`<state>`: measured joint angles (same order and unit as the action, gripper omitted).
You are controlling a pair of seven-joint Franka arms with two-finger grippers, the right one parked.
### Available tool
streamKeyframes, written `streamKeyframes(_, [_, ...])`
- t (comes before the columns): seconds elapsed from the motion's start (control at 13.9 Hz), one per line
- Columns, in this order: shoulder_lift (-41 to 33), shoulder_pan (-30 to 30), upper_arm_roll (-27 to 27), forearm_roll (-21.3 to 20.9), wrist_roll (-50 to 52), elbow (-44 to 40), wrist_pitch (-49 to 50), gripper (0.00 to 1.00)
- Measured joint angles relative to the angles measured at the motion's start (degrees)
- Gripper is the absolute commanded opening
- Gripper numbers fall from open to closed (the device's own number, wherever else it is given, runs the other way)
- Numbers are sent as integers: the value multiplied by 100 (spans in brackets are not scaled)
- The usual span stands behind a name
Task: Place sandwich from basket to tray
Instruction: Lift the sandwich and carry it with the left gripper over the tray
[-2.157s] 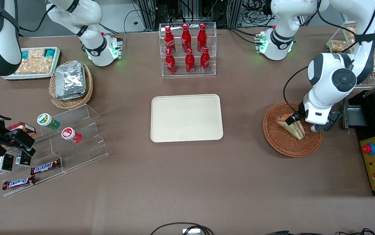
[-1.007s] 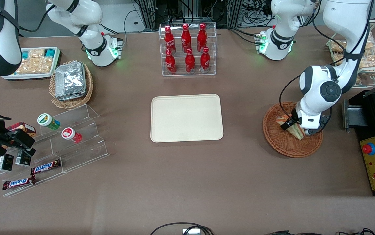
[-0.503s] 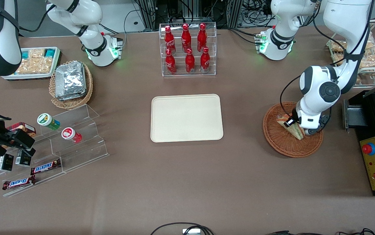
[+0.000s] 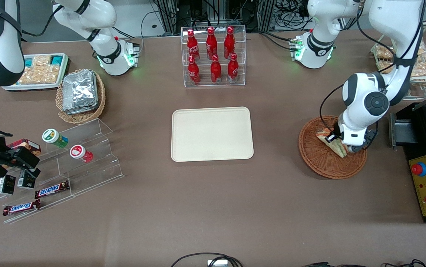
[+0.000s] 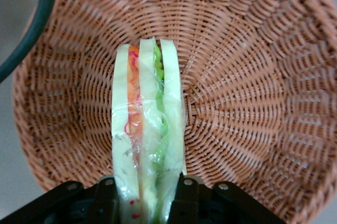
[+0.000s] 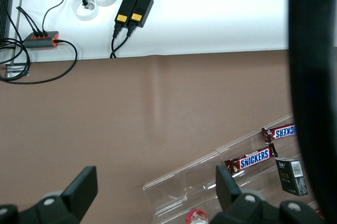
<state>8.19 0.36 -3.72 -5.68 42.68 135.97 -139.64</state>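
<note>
1. The hand [image 4: 334, 139] is sitting low inside the basket [image 4: 320, 163], with the working arm's white wrist looming right above it.
2. Its two dark fingers [image 5: 108, 197] are pressing on either side of the sandwich [image 5: 146, 134], so the hand is clenching the wedge across its bread faces.
3. The sandwich is standing on edge in the wrist view, showing pale bread slices with orange, red and green filling between them under clear wrap.
4. From the front, the sandwich [image 4: 332, 142] is lying inside the basket, partly covered by the wrist; whether it is touching the weave or hanging just above it cannot be told.
5. The basket is resting on the brown tabletop [image 4: 213, 207] toward the working arm's end, well apart from the tray [image 4: 212, 134].
6. The tray is lying flat in the middle of the tabletop, with nothing on it.
7. A clear rack of red bottles [image 4: 213, 55] is standing farther from the front camera than the tray.
8. Toward the parked arm's end, a lighter wicker basket with foil packets [image 4: 80, 92] is sitting near a clear stepped display [image 4: 86, 152] that is carrying small cups and Snickers bars [image 4: 51, 190].
</note>
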Motion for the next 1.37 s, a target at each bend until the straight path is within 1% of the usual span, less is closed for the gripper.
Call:
streamKeyframes(0.22, [-492,-10,-29,-4,-272,-98,326,0])
streamKeyframes(0.36, [-757,-14,-66,-6,-722,-303,881,0])
streamKeyframes(0.5, [-892,-16,-237,-6,-1247,-687,1517,0])
streamKeyframes(0.58, [-912,-20,-399,-6,-1362,-884,1716,0])
streamKeyframes(0.72, [-907,-34,-776,-6,-1405,-1137,1809,0])
streamKeyframes(1.15, [-752,-79,-1916,-19,-1436,-1402,1797,0])
streamKeyframes(1.37, [-643,-86,-2482,-311,-1438,-1404,1788,0])
